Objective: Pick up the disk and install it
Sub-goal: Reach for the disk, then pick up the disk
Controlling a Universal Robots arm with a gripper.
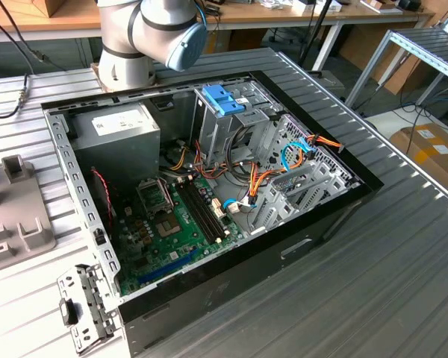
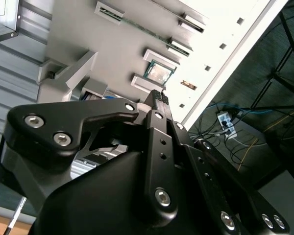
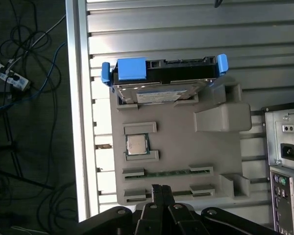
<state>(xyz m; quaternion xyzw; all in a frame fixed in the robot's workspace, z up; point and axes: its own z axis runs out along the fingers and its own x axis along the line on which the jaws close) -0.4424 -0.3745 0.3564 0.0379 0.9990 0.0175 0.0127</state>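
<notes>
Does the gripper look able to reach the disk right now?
Probably yes. The disk stands exposed on the grey tray with nothing over it, and the gripper hangs apart from it with open space between.

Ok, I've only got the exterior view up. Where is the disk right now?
Observer: In the first wrist view, the disk rests at one end of a grey fixture tray, blue rails on both sides.
Operator: Is the hand on it?
Observer: No. The hand is apart from it, by the tray's opposite end, fingers together and holding nothing.
Operator: Anything else on that tray?
Observer: A processor chip lies in a pocket between the disk and the hand.
</notes>
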